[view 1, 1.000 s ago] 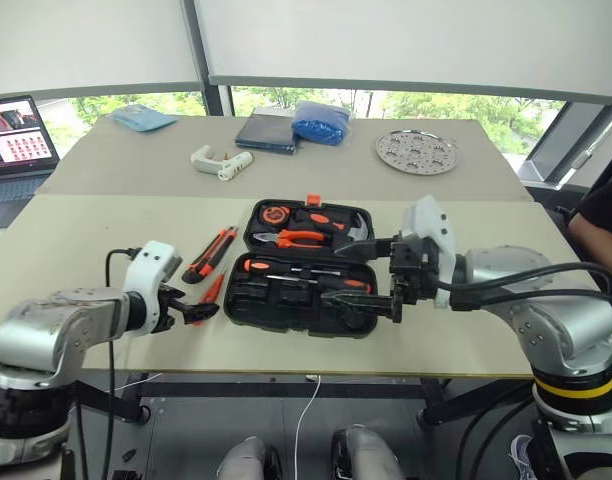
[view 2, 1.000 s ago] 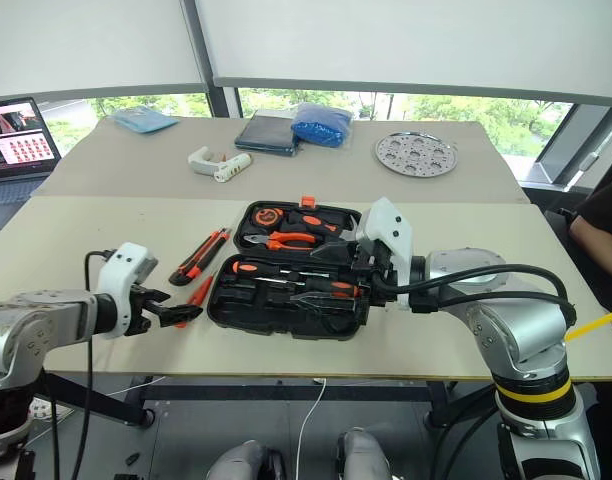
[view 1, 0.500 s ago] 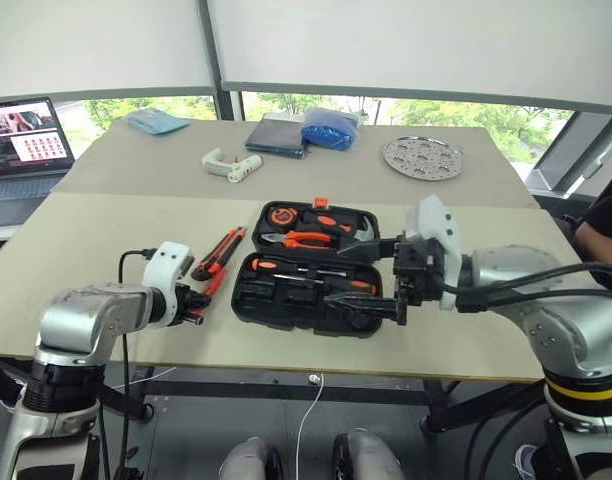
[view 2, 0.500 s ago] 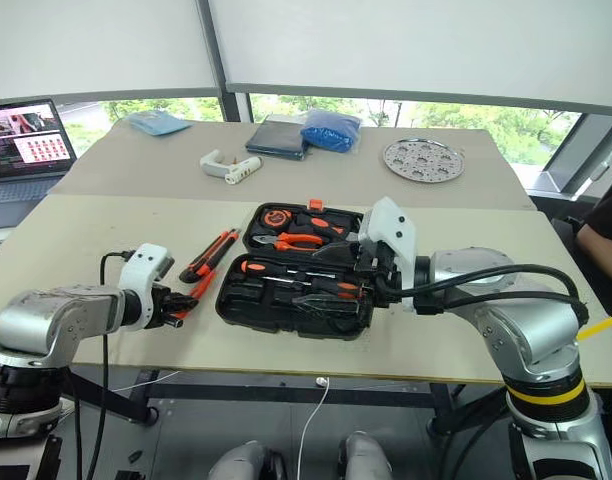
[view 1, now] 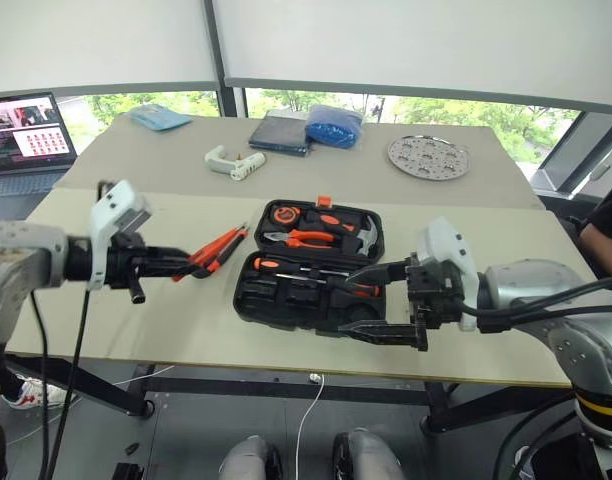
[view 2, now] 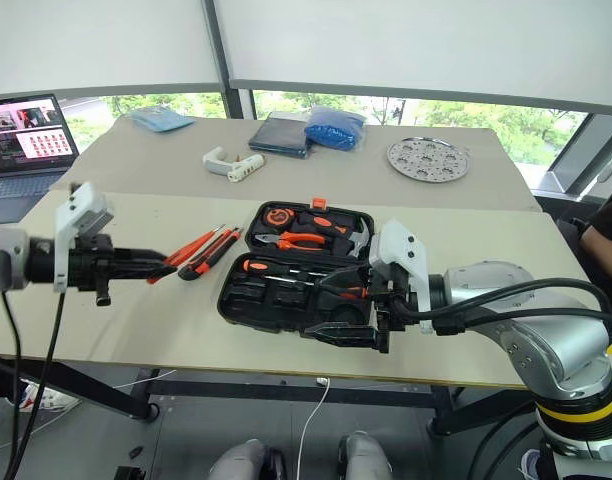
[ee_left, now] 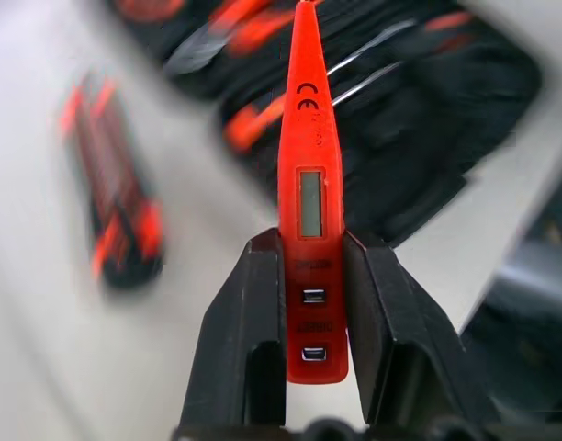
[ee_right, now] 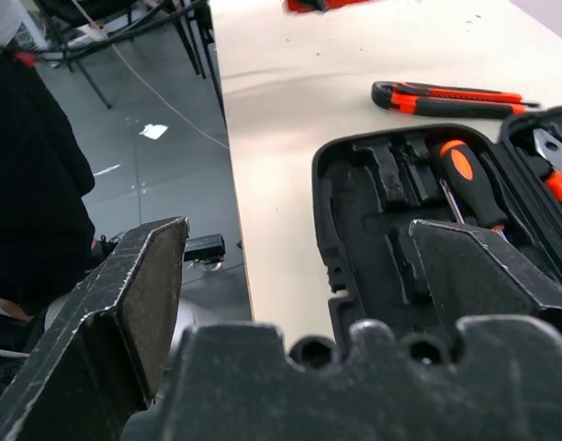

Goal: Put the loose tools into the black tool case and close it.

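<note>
Beige table [view 1: 136, 320], laptop beside it: perforated metal disc [view 1: 429, 156], blue bag [view 1: 333, 125].

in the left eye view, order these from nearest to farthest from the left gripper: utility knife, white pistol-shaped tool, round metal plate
1. Utility knife: on the table just past the left gripper, beside the open case.
2. White pistol-shaped tool: farther back on the table, toward the window.
3. Round metal plate: far corner, across on the robot's right side.

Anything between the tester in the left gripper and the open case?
Yes, the utility knife. The left gripper holds the tester above the table; only the utility knife lies on the table below the path to the case.
</note>
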Available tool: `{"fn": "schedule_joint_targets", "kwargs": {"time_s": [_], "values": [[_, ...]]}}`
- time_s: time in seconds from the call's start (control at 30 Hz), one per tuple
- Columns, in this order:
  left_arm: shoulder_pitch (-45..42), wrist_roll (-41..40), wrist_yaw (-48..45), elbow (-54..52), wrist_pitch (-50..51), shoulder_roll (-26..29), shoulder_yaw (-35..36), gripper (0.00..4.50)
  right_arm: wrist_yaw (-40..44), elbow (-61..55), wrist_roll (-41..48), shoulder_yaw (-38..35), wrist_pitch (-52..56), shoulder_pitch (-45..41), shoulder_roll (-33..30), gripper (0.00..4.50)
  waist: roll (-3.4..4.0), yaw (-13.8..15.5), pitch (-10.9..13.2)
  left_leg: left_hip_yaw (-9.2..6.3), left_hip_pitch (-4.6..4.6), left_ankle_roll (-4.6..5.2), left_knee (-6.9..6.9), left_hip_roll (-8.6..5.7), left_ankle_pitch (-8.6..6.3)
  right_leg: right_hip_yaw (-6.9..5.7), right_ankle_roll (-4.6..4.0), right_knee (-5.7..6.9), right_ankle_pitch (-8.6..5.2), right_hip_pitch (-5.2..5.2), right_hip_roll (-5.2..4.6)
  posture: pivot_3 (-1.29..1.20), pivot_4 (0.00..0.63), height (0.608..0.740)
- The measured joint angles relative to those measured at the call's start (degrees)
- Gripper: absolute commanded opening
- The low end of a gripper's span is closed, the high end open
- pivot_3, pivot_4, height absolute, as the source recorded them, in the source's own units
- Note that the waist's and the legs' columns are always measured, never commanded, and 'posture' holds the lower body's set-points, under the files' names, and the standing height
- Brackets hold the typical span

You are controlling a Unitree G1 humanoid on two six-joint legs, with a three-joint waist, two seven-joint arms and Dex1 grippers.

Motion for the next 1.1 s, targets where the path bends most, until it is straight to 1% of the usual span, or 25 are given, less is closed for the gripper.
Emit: {"fn": "schedule_joint_targets", "kwargs": {"time_s": [0.07,0.1,0.13,0.17,0.27,0.33,0.4,0.57,0.63,0.9,0.97,1.0,1.1], "values": [[-5.4,6.5,-5.4,7.6,-11.3,-4.2,-7.5,0.43,-0.2,0.1,-0.2,0.2,-0.4,0.0,0.1,4.50,0.00,0.3,0.0,0.01,-0.08,0.06,0.05,-0.03,-0.02,-0.10,0.06,-0.05,0.04,0.01,0.04,0.00,0.150,0.718],[-8.4,9.9,-9.0,13.0,-17.6,-7.2,-11.7,0.43,-0.5,0.0,-0.2,0.2,-0.6,0.2,0.0,4.50,-0.01,0.2,0.0,0.00,-0.15,0.17,0.12,-0.02,-0.06,-0.12,0.06,-0.06,0.07,-0.01,0.07,0.00,0.150,0.718],[-9.4,11.1,-10.3,15.2,-19.8,-8.4,-13.3,0.43,-0.7,0.0,-0.2,0.2,-0.6,0.2,0.1,4.50,-0.01,0.1,0.0,0.01,-0.23,0.25,0.18,-0.01,-0.04,-0.15,0.02,-0.06,0.10,-0.04,0.09,0.00,0.150,0.718],[-11.0,13.0,-12.9,18.8,-23.4,-10.3,-15.7,0.43,-1.1,-0.1,-0.2,0.0,-0.7,0.5,0.0,4.50,-0.04,0.0,0.0,0.01,-0.40,0.73,0.24,0.01,0.19,-0.14,-0.13,-0.10,0.21,-0.18,0.14,0.00,0.150,0.718],[-17.8,18.8,-18.0,30.2,-33.5,-15.2,-20.7,0.43,-2.8,-1.0,-0.1,-0.3,-0.7,1.8,0.0,4.50,-0.07,-0.3,0.0,0.01,-0.52,0.90,0.36,0.01,0.26,-0.15,-0.16,-0.13,0.23,-0.25,0.22,0.00,0.150,0.718],[-21.4,22.4,-18.9,37.2,-39.4,-17.6,-22.3,0.43,-4.0,-2.1,0.1,-0.7,-0.7,2.7,-0.1,4.50,-0.07,-0.5,0.0,0.01,-0.51,0.94,0.33,0.00,0.24,-0.14,-0.13,-0.15,0.20,-0.26,0.21,0.00,0.150,0.718],[-23.9,25.2,-18.8,43.2,-43.3,-20.1,-23.0,0.43,-5.1,-2.9,0.3,-1.1,-0.7,3.2,-0.2,4.50,-0.07,-0.6,0.0,0.00,-0.51,0.96,0.32,-0.01,0.22,-0.13,-0.12,-0.17,0.20,-0.24,0.19,0.00,0.150,0.718],[-27.9,29.5,-18.9,54.2,-49.9,-26.2,-23.4,0.43,-7.7,-4.4,0.5,-2.2,-0.6,5.2,-0.3,4.50,-0.10,-0.6,0.0,-0.08,-0.63,1.13,0.56,0.03,0.13,-0.17,0.10,-0.14,0.10,-0.24,0.13,0.00,0.150,0.718],[-28.8,30.7,-19.0,56.7,-51.8,-27.6,-23.4,0.43,-8.5,-4.6,0.5,-2.4,-0.6,5.3,-0.3,4.50,-0.10,-0.8,0.0,-0.09,-0.66,1.20,0.61,0.03,0.09,-0.14,0.25,-0.15,0.09,-0.24,0.11,0.00,0.150,0.718],[-31.0,33.6,-18.1,62.9,-55.9,-31.4,-23.0,0.43,-11.0,-4.7,0.6,-2.8,-0.6,6.5,-0.3,4.50,-0.10,-1.1,0.0,-0.18,-0.81,1.33,0.87,0.02,0.01,-0.18,0.27,-0.11,0.14,-0.21,0.07,0.00,0.150,0.718],[-31.5,34.3,-18.0,63.9,-56.0,-31.9,-22.9,1.43,-11.3,-4.7,0.6,-2.8,-0.6,6.6,-0.3,4.50,-0.10,-1.1,0.0,-0.19,-0.82,1.36,0.90,0.01,-0.01,-0.21,0.31,-0.10,0.16,-0.21,0.05,0.00,0.150,0.718],[-31.6,34.3,-18.1,64.4,-56.0,-32.0,-22.7,1.55,-11.5,-4.8,0.7,-2.8,-0.6,6.6,-0.3,4.50,-0.10,-1.2,0.0,-0.20,-0.83,1.37,0.94,0.01,-0.01,-0.22,0.34,-0.09,0.16,-0.20,0.04,0.00,0.150,0.718],[-31.6,33.7,-18.7,64.8,-55.5,-31.9,-22.6,2.62,-11.9,-5.1,1.1,-2.8,-0.6,6.8,-0.2,4.50,-0.10,-1.3,0.0,-0.26,-0.89,1.42,0.99,0.02,-0.05,-0.25,0.47,-0.10,0.12,-0.20,0.03,0.00,0.150,0.718]]}}
